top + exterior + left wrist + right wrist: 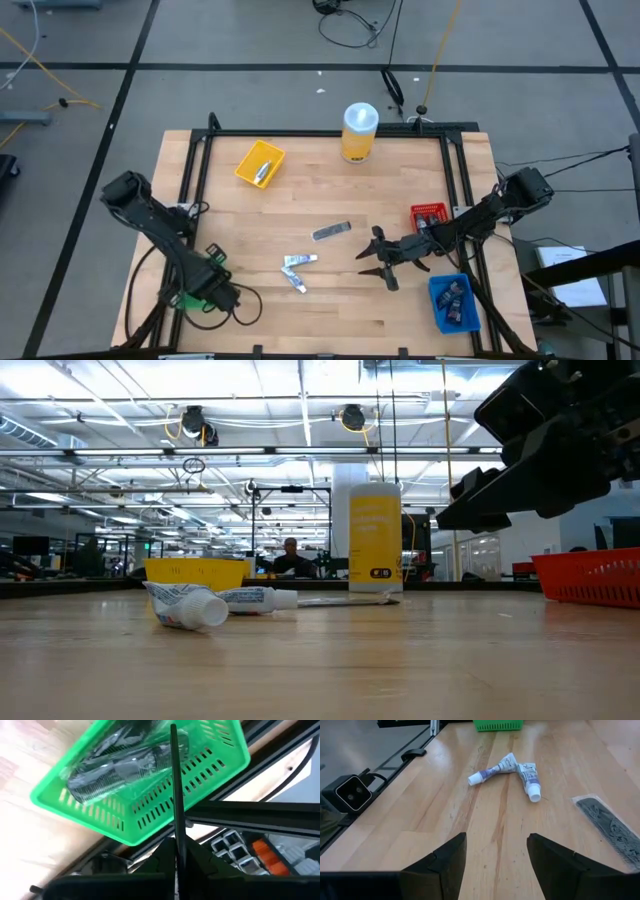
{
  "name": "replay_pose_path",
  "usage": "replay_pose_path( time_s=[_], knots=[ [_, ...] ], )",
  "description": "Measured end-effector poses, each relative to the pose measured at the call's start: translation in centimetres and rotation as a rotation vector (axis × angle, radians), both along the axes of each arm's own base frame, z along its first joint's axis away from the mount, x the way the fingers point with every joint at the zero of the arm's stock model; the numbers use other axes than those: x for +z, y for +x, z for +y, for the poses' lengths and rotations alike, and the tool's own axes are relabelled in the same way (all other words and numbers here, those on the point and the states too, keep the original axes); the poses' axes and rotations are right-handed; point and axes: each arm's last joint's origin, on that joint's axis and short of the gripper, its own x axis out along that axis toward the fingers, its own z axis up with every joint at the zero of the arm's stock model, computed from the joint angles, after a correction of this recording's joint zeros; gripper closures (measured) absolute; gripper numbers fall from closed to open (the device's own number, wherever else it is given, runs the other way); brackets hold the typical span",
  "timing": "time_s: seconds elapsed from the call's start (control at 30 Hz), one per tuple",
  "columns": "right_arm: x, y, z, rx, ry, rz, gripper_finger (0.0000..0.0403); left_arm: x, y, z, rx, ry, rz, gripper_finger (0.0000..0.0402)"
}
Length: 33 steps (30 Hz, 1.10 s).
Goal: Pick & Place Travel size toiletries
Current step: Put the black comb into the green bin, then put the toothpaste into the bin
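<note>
Your right end effector [374, 262] sits low over the worktop [300, 320], right of centre, fingers [445, 865] spread apart and released, nothing between them. It faces left toward the loose toiletries.

Two small white toothpaste tubes [297, 270] lie touching in a V near the middle of the worktop; one has its cap toward the near edge, the other lies crosswise. In the right wrist view the same pair [512, 770] lies ahead of the open fingers, well apart from them. In the low view both tubes [200, 603] rest flat on the wood.

A flat dark patterned sachet [331, 231] lies just beyond the tubes, toward the far side, apart from them and from the end effector.

Yellow bin [260, 163], far left: holds one silver-grey item. Blue bin [455, 303], near right: holds several dark items. Red bin [430, 216] sits at the right edge, behind the right arm. Green bin [150, 805], near left: holds clear-wrapped dark items.

Your left end effector [212, 290] is raised at the near left corner with the green bin; its fingers are clenched on the bin's rim, holding it up.

Tall yellow canister [359, 132] with white lid stands upright at the far edge.
</note>
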Motion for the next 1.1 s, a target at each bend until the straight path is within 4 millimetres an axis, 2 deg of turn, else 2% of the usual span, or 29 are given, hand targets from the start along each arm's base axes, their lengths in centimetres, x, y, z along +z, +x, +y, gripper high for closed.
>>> replay_pose_path(
  time_s=[0.2,0.3,0.43,0.67,0.83,1.0,1.1],
  knots=[
    [0.0,0.0,0.0,-0.006,0.015,0.005,0.0202,-1.5,1.1,-0.3,-0.023,0.003,0.020,0.0367],
    [0.0,0.0,0.0,-0.006,0.016,0.006,0.0202,-2.5,1.8,-0.4,-0.015,0.063,0.005,0.0348],
    [-0.1,-0.1,0.0,-0.006,0.011,0.016,0.0202,-3.3,2.8,0.1,0.081,0.165,-0.019,0.0301],
    [-0.2,-0.1,0.0,-0.006,0.009,0.021,0.0202,-3.0,4.2,2.2,0.339,0.265,0.000,0.0191],
    [-0.2,-0.1,0.0,-0.006,0.006,0.028,0.0202,-2.5,4.5,3.4,0.492,0.367,-0.002,0.0150],
    [-0.5,-0.2,-0.1,-0.006,-0.007,0.059,0.0202,-1.9,5.2,4.6,0.685,0.529,-0.190,0.0159],
    [-0.5,-0.2,-0.1,-0.007,-0.006,0.057,0.0202,-1.8,6.7,4.7,0.739,0.513,-0.495,0.0178]
  ],
)
